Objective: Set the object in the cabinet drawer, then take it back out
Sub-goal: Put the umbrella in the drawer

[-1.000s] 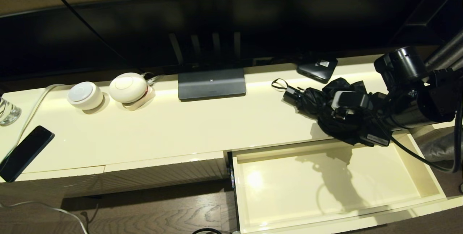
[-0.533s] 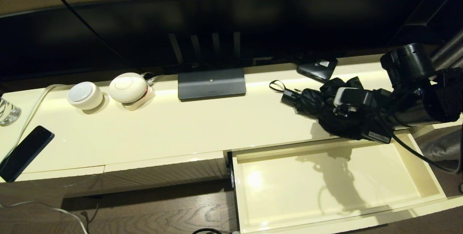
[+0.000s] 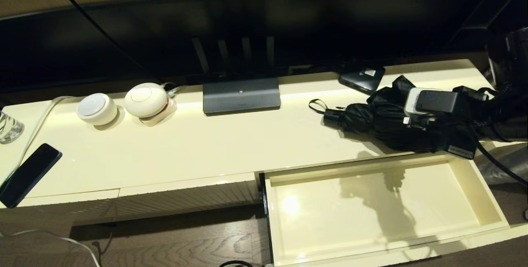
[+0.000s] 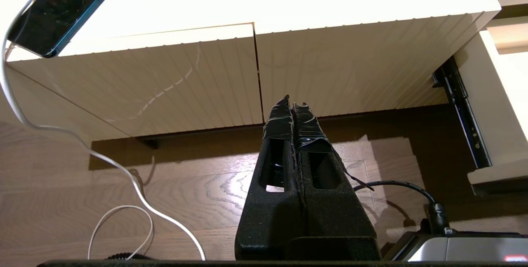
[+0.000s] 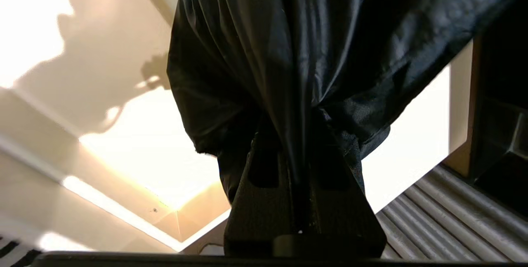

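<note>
Pinching umbrella (image 3: 383, 122) fabric, right hand (image 3: 412, 120); black box (image 3: 362, 78) near.

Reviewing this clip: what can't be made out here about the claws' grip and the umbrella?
- Head view: right claw fingertips, hidden by the wrist camera housing and the black compact fabric umbrella.
- Right wrist view: the umbrella's handle, cut off; bunched fabric fills the frame.
- Head view: left claw, out of frame.
- Head view: the glossy cream drawer front panel, cut off below.

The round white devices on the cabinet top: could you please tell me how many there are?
2. One round white device sits at the left rear of the cabinet top; the other sits just right of it, nearer the monitor base. None seems hidden.
</note>
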You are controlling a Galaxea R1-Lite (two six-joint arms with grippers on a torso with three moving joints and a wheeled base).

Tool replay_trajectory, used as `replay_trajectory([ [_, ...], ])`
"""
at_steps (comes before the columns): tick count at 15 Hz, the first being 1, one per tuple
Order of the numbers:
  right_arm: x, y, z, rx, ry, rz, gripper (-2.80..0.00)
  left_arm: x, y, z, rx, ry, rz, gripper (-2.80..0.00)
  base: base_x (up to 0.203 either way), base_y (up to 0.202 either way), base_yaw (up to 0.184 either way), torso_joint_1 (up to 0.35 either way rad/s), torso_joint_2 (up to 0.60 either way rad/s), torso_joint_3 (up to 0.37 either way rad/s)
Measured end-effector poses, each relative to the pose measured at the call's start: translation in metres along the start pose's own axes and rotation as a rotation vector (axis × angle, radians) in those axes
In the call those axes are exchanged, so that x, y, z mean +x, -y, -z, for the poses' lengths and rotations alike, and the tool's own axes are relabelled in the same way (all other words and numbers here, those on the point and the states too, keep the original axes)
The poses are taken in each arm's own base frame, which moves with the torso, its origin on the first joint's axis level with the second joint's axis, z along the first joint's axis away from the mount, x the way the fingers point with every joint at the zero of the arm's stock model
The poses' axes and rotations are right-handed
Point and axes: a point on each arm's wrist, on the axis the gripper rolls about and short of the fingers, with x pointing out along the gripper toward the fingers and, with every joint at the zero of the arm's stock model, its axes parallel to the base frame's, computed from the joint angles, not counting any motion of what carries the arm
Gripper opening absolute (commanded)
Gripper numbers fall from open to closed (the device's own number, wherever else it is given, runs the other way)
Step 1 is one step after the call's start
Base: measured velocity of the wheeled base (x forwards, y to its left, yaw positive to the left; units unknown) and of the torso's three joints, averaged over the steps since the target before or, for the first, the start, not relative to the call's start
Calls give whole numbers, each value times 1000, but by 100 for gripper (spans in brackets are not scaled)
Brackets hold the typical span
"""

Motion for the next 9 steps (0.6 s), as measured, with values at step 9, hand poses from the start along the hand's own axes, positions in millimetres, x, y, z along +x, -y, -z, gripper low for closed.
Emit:
replay_trajectory([
  [9, -54, -15, 16, 8, 70, -1, -280, 0, 0, 0, 0, -1, 0, -280, 0, 0, 0, 0, 0, 0],
])
